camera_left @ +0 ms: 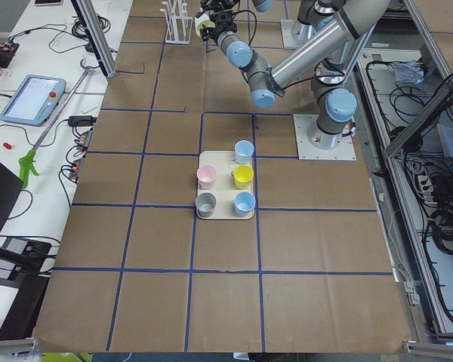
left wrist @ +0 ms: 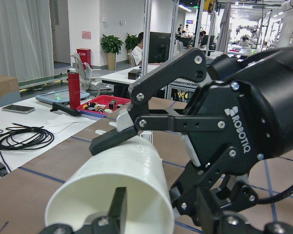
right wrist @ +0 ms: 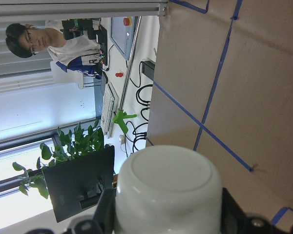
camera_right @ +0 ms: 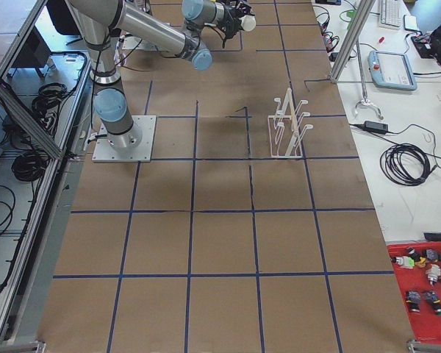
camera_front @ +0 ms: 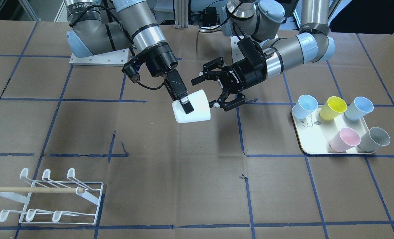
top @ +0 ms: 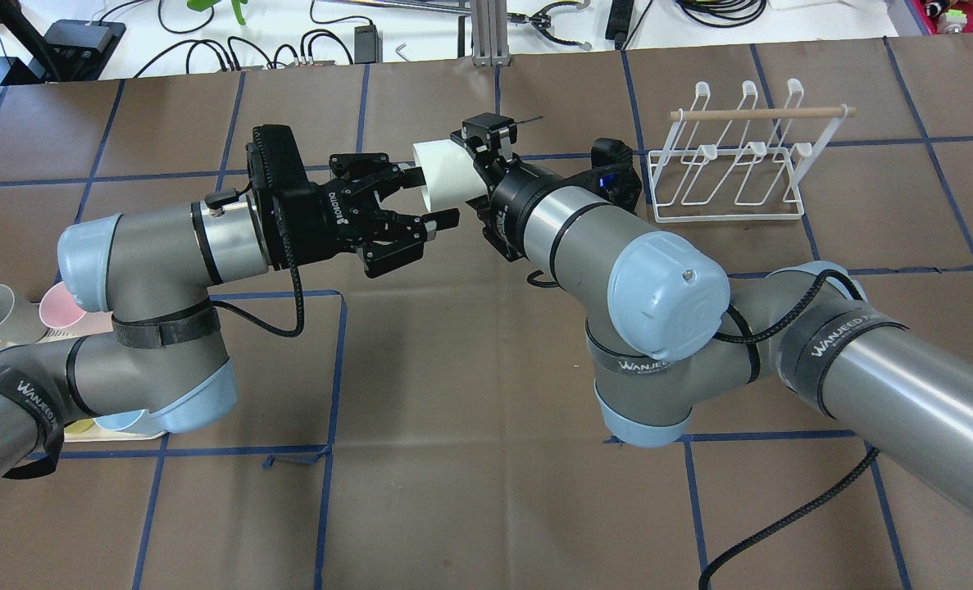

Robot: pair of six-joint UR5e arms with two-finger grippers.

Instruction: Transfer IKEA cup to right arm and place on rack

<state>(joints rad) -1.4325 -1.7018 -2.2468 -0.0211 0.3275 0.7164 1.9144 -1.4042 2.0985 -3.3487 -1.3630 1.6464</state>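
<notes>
A white cup [camera_front: 197, 111] is held level above the table's middle, between the two arms. My right gripper [camera_front: 187, 107] is shut on it, with the cup's base toward the palm and one finger [camera_front: 185, 103] along its side. The right wrist view shows the cup's base [right wrist: 168, 175] close up. My left gripper [camera_front: 205, 93] is open, its fingertips spread on either side of the cup's open rim [left wrist: 107, 195]. From overhead, the left gripper [top: 427, 197] faces the cup [top: 447, 170]. The white wire rack [camera_front: 60, 196] with a wooden dowel stands empty, also seen from overhead [top: 732, 176].
A cream tray [camera_front: 311, 147] on my left side holds several coloured cups, among them a yellow one [camera_front: 332, 108] and a pink one [camera_front: 344, 139]. Blue tape lines cross the brown table paper. Cables and tools lie beyond the table's far edge [top: 330, 41].
</notes>
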